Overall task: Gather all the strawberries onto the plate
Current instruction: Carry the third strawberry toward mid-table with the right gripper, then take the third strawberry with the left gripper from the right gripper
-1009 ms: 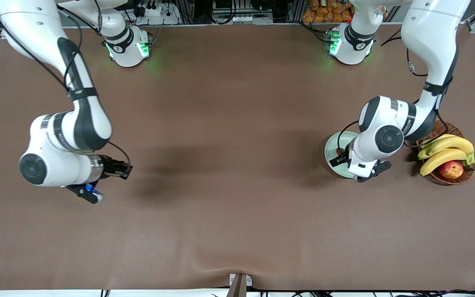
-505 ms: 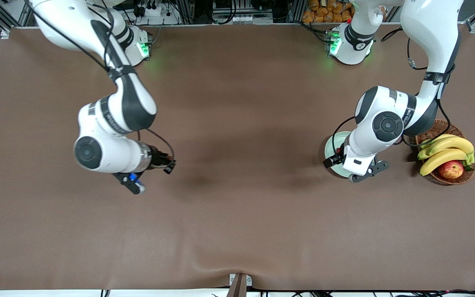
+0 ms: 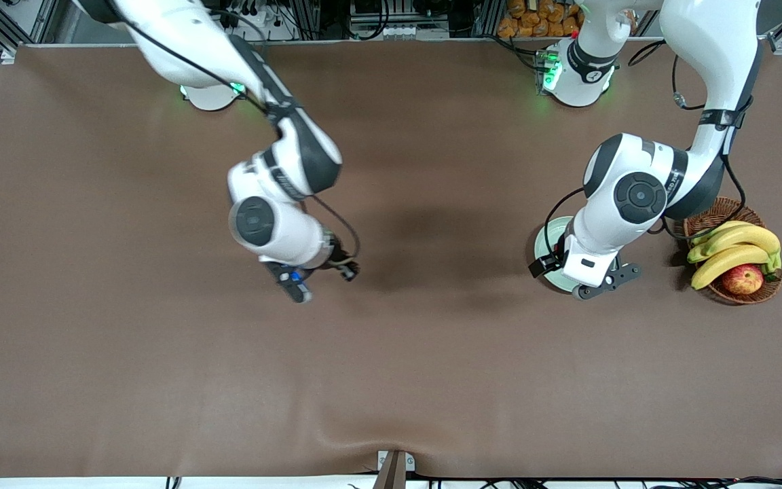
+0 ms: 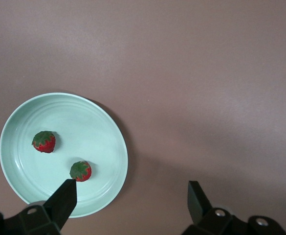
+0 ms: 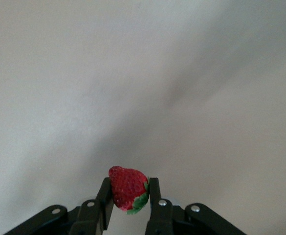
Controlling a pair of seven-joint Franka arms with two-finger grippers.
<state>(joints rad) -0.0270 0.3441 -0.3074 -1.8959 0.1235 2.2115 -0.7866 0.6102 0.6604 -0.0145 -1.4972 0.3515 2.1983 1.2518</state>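
The mint-green plate (image 3: 544, 242) lies toward the left arm's end of the table, mostly hidden there by the left arm. In the left wrist view the plate (image 4: 117, 147) holds two strawberries (image 4: 44, 141) (image 4: 80, 171). My left gripper (image 4: 131, 192) is open and empty, hovering over the plate's edge (image 3: 588, 275). My right gripper (image 5: 129, 182) is shut on a third strawberry (image 5: 128, 194) with a green cap. It is held up over the bare middle of the table (image 3: 309, 266).
A brown wicker basket (image 3: 722, 208) with bananas (image 3: 734, 244) and a red-yellow apple (image 3: 742, 278) stands beside the plate at the left arm's end. The brown table cover (image 3: 391, 353) is bare between the two grippers.
My right arm has carried the strawberry from the right arm's end of the table to its middle, toward the plate. My left gripper has stayed over the plate with a slight shift.
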